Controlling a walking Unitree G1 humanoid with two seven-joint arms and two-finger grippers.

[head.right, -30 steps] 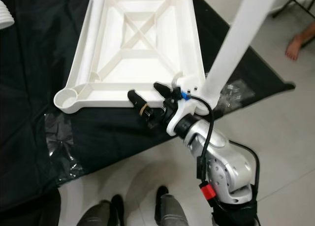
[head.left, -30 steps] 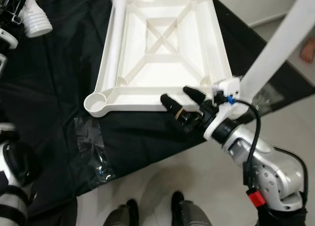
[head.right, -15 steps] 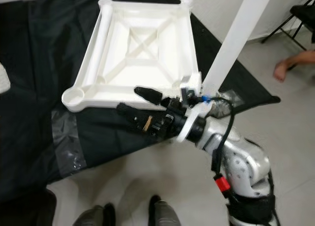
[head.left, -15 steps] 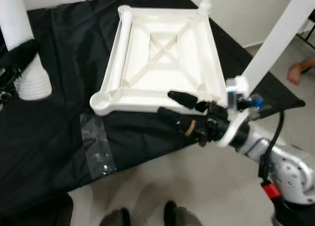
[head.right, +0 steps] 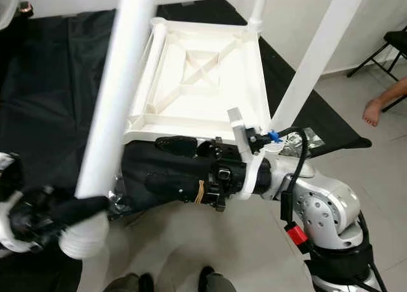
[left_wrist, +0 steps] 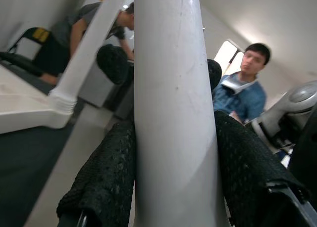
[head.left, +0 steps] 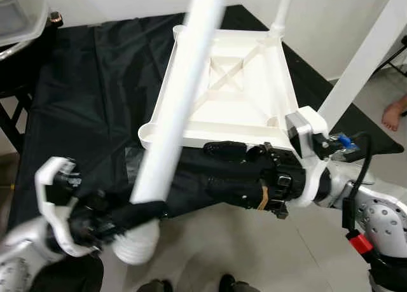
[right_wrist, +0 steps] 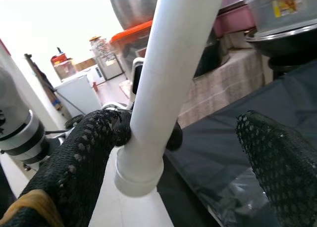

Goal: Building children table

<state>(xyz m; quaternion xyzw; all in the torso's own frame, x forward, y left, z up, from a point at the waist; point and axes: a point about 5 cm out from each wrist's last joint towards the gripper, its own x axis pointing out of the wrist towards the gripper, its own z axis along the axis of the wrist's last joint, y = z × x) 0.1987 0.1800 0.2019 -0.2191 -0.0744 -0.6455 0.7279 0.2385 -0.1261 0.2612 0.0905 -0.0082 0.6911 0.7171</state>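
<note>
The white children's table top (head.left: 235,88) lies upside down on a black sheet (head.left: 95,95) spread over a table (head.right: 254,254), its ribbed underside with a crossed brace facing up; one white leg (head.right: 318,56) already stands in the near right corner socket and rises out of frame, and another thin leg (head.left: 283,9) stands at the far right corner; the near left corner socket (head.left: 149,134) is an open round cup

The left hand (head.left: 137,210) sits low at the near left, over the edge of the sheet, its black fingers (left_wrist: 106,182) pinching a loose white table leg (head.left: 181,95) just above its ribbed, flared end (head.left: 137,244); that leg tilts up and away across the left side of the table top, its upper end out of frame; in the left wrist view the fingers press on both sides of the tube

The right hand (head.left: 226,168) reaches leftward along the near edge of the table top, just in front of it over the sheet, its two fingers (head.right: 175,144) spread apart and holding nothing; in the right wrist view the loose leg's ribbed end (right_wrist: 141,172) shows between the spread fingers, apart from them

A patch of clear tape (head.left: 132,161) lies on the sheet near the front; a person's bare foot (head.left: 395,111) rests on the floor at far right, and two people show behind the leg in the left wrist view
</note>
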